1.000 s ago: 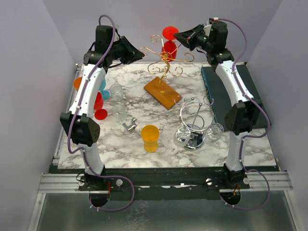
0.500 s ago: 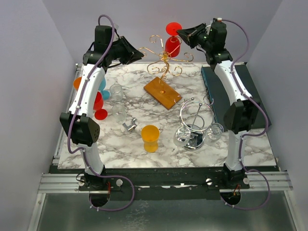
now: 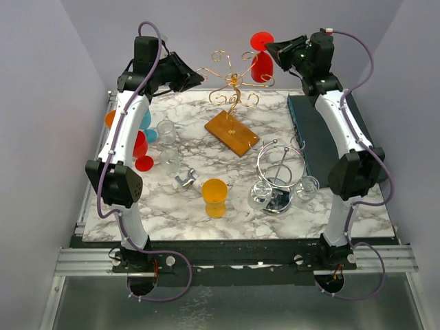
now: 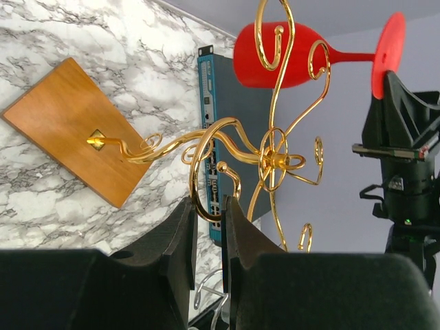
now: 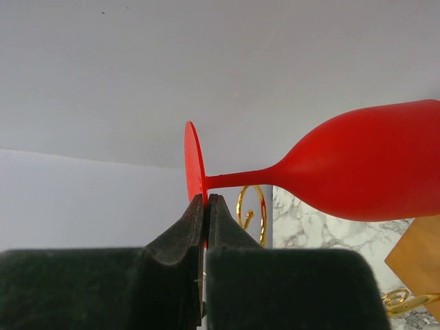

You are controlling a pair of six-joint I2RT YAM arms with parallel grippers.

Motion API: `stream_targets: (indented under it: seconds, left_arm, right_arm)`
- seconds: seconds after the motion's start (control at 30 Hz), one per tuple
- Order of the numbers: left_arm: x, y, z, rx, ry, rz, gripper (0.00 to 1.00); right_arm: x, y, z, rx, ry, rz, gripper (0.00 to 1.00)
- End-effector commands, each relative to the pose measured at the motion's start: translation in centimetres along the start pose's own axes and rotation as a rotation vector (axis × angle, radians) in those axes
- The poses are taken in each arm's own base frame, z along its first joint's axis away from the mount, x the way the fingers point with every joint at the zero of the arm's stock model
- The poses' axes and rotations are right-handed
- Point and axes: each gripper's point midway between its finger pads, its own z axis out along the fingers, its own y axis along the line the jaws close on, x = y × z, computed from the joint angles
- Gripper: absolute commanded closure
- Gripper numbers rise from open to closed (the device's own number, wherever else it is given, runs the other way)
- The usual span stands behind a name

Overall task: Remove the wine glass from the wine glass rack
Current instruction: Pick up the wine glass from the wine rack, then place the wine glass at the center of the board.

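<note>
**Lift-off step, read left to right.** My left arm rises from the near edge of the bench point(image 3: 172, 206) and reaches forward, elbow high. My left pincer point(image 4: 210, 206) is clamped narrow on a low gold curl of the rack point(image 3: 234, 86). The left wrist view shows both fingers point(image 4: 175, 240) pressed against that wire, bracing the frame over its wooden base point(image 3: 232, 133).

The glass point(image 5: 371, 165), red, hangs inverted at the rack's upper right. Its foot is uppermost, to the right of the rack's post and well above the bench. I judge its stem free of the hooks: in the right wrist view the gold loops show behind and below the stem and apart from it. In the left wrist view curls cross in front of the bowl, and I cannot tell there whether any touches.

My right pincer point(image 5: 204, 201) is pinched on the rim of the foot alone. The right arm is stretched tall, its wrist turned toward the left.

The next move, as I judge it, is to carry the glass rightward, clear of the curls. It should go slowly, since a rim pinch lets the bowl swing. Then it can be lowered to the bench.
</note>
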Motion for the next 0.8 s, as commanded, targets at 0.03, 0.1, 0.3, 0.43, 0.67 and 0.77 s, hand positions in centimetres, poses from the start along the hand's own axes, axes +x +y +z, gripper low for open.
stream_targets:
  seconds: [0.03, 0.1, 0.3, 0.43, 0.67, 0.77]
  left_arm:
    - [-0.2, -0.1, 0.3, 0.008, 0.022, 0.025, 1.0]
    - [-0.6, -0.2, 0.4, 0.014, 0.019, 0.019, 1.0]
    - [-1.2, -0.4, 0.9, 0.031, 0.016, 0.003, 0.92]
    - [-1.6, -0.7, 1.1, 0.042, 0.014, -0.002, 0.84]
    - [-2.0, -1.1, 1.5, 0.06, 0.011, -0.009, 0.7]
    - [-2.0, -1.3, 1.5, 0.066, 0.011, -0.011, 0.63]
  right_arm:
    - [-3.0, 3.4, -4.1, -0.022, -0.12, -0.07, 1.0]
    - [-3.0, 3.9, -5.4, -0.024, -0.127, -0.085, 1.0]
    - [-2.3, 4.7, -8.4, -0.041, -0.118, -0.116, 0.99]
    - [-2.1, 5.7, -10.2, -0.054, -0.111, -0.143, 1.0]
    - [-1.9, 7.4, -12.9, -0.082, -0.114, -0.181, 0.99]
    - [-1.8, 8.1, -13.9, -0.098, -0.117, -0.193, 1.0]
